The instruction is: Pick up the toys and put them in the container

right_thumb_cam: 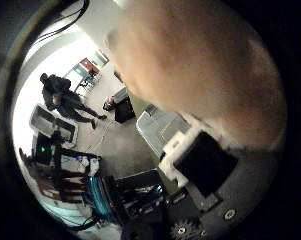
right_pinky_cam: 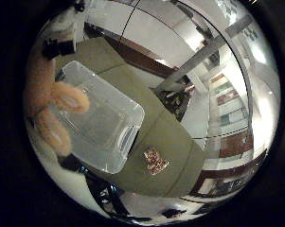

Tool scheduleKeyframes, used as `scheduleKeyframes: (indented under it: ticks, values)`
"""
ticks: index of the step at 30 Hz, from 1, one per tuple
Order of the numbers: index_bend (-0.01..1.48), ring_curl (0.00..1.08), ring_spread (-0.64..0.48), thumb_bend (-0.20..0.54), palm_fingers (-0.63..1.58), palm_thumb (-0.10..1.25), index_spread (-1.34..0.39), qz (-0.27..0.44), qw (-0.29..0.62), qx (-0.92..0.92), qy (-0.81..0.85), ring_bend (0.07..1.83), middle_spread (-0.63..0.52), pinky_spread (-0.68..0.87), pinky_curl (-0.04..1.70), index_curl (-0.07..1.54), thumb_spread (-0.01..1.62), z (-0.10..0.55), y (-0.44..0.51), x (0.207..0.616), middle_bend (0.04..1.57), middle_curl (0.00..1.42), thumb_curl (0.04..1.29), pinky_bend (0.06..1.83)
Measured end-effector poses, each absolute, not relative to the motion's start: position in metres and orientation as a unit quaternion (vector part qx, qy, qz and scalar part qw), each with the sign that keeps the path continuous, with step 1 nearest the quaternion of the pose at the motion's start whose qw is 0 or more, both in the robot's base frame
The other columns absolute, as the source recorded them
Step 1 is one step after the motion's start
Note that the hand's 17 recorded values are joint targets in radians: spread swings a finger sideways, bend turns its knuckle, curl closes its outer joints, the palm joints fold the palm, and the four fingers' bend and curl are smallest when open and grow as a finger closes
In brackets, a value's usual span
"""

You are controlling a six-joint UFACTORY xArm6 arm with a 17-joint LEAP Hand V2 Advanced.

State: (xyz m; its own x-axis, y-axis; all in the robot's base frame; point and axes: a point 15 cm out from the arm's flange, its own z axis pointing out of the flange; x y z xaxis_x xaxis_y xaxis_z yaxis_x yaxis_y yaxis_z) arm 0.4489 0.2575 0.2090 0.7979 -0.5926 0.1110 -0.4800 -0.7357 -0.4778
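The robot hand (right_thumb_cam: 205,170) grips a tan plush toy (right_pinky_cam: 47,106) above the clear container (right_pinky_cam: 102,123); another toy (right_pinky_cam: 155,161) lies on the worktop (right_pinky_cam: 170,137) beside the container.

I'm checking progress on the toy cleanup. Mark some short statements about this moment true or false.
1. The clear plastic container sits on the olive green table. True.
2. A tan plush toy is close against the palm of the robot hand. True.
3. The container is full of toys. False: its inside looks empty.
4. A small brown patterned toy lies on the table beside the container. True.
5. The small brown toy lies inside the container. False: it lies outside, near the handle end.
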Motion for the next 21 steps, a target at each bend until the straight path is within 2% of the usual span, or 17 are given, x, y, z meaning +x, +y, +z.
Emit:
scheduleKeyframes:
  ticks: [2, 4, 10, 14, 21]
  values:
    - [0.44, 0.57, -0.2, -0.026, 0.08, 0.75, -0.49, -0.128, 0.218, -0.925, 0.285, 0.84, -0.16, -0.14, 0.62, 0.59, 1.09, 0.208, 0.261, 0.447, 0.57, 0.51, 0.4, 0.99]
    - [0.39, 0.5, -0.14, -0.026, -0.01, 0.74, -0.49, -0.128, 0.217, -0.926, 0.282, 0.72, -0.12, -0.01, 0.57, 0.53, 1.08, 0.207, 0.263, 0.446, 0.51, 0.46, 0.39, 0.9]
    - [0.27, 0.36, 0.05, -0.024, 0.0, 0.7, -0.49, -0.123, 0.21, -0.931, 0.274, 0.51, -0.06, 0.26, 0.42, 0.41, 1.06, 0.2, 0.267, 0.441, 0.34, 0.37, 0.38, 0.71]
    - [0.21, 0.31, 0.08, -0.023, 0.04, 0.7, -0.48, -0.116, 0.205, -0.933, 0.273, 0.44, -0.04, 0.31, 0.36, 0.38, 1.06, 0.195, 0.268, 0.439, 0.27, 0.34, 0.37, 0.65]
    - [0.17, 0.27, 0.08, -0.026, 0.07, 0.66, -0.46, -0.12, 0.199, -0.93, 0.286, 0.37, -0.05, 0.33, 0.29, 0.34, 1.06, 0.197, 0.245, 0.45, 0.21, 0.33, 0.36, 0.6]
